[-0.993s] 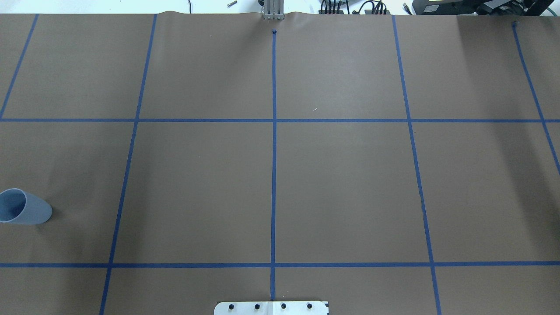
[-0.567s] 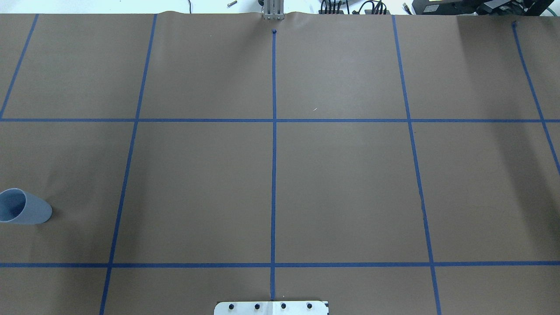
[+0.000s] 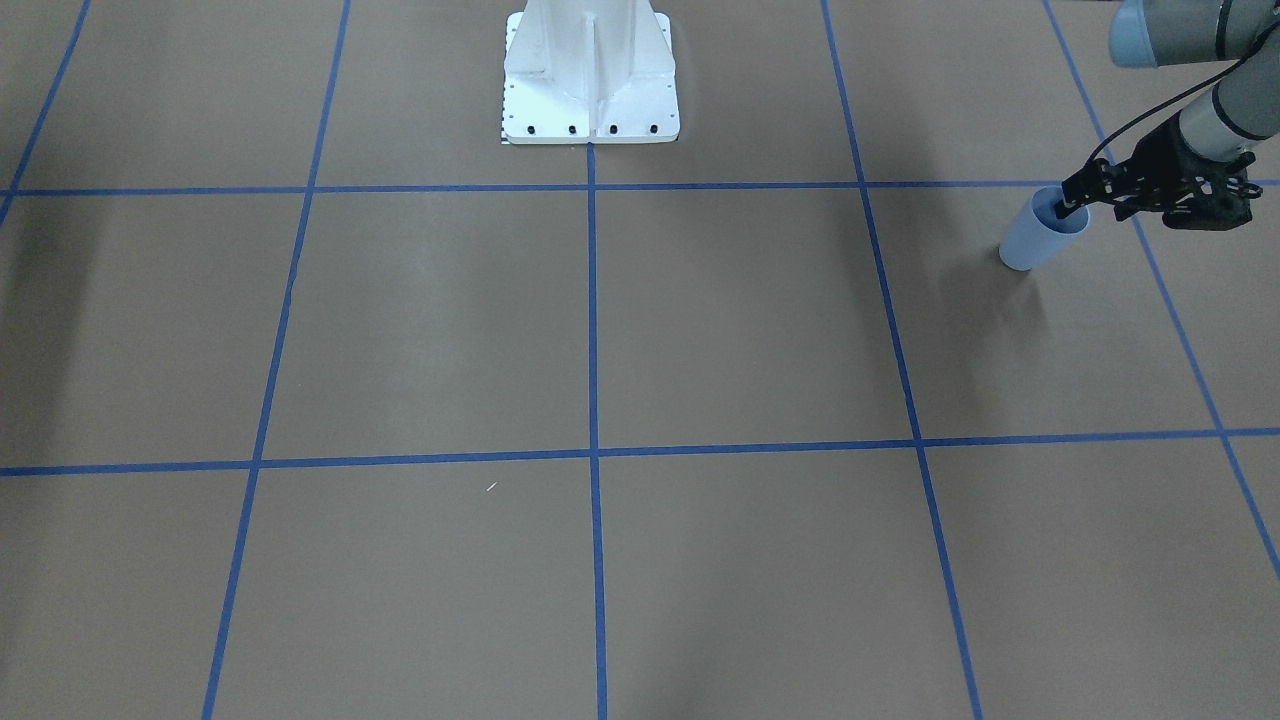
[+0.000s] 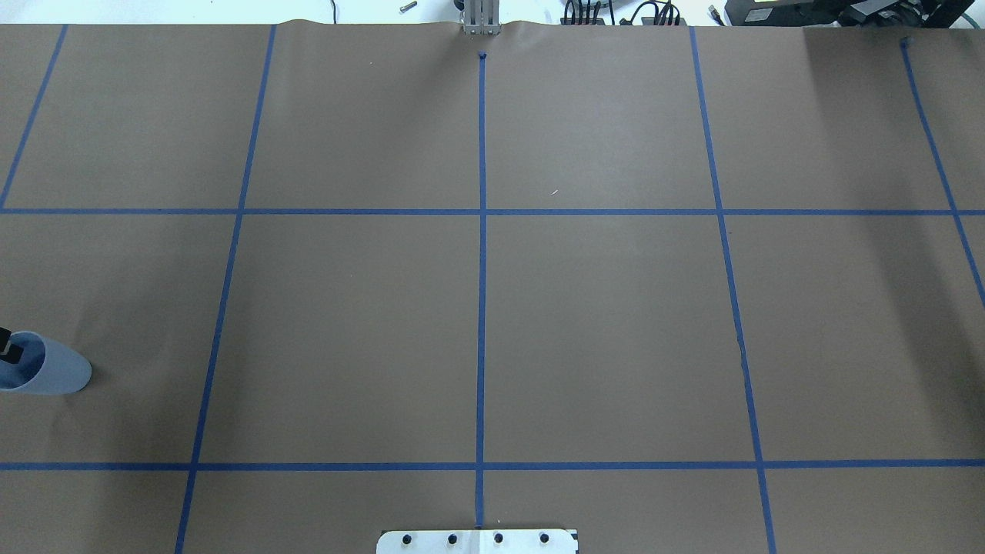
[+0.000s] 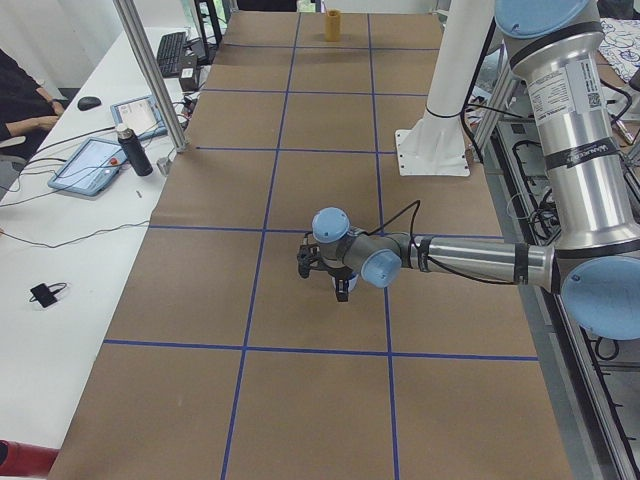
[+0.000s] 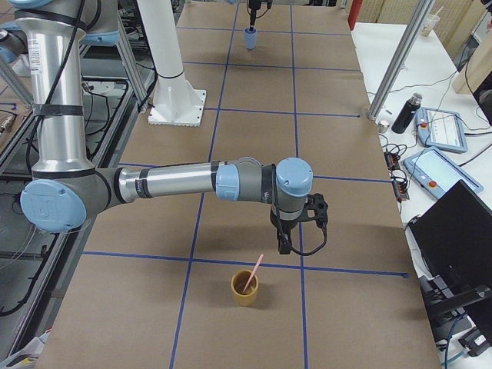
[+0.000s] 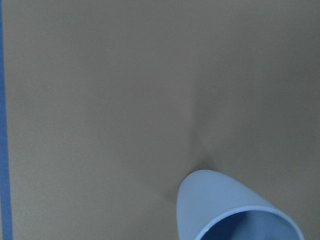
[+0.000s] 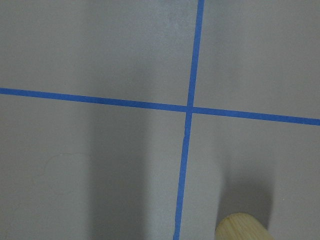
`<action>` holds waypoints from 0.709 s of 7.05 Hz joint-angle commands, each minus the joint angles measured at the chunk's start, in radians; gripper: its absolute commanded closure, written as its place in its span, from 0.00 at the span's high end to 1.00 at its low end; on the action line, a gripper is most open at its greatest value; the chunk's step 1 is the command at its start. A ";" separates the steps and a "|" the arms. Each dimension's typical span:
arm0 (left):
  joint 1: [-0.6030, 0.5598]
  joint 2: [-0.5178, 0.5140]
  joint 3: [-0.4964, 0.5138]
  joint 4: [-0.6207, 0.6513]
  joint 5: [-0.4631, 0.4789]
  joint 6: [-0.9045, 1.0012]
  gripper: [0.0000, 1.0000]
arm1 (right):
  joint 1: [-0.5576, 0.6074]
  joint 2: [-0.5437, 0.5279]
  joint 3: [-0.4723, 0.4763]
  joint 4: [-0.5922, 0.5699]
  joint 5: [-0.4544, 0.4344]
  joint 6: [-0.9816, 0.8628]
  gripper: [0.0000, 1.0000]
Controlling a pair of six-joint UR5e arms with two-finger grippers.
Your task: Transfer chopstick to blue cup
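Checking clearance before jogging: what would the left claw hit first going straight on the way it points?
The light-blue plastic cup: the left claw points down at its mouth, one tip seemingly inside, so it would probably meet the rim or inner wall first, though depth is unclear.

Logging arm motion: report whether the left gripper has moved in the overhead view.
Yes. The left gripper has come in from the left edge, toward the vertical tape line, and now overlaps the blue cup at its mouth.
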 commanded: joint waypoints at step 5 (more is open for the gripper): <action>0.000 -0.023 -0.052 0.007 -0.089 -0.145 0.00 | -0.007 0.004 0.001 -0.005 0.004 0.001 1.00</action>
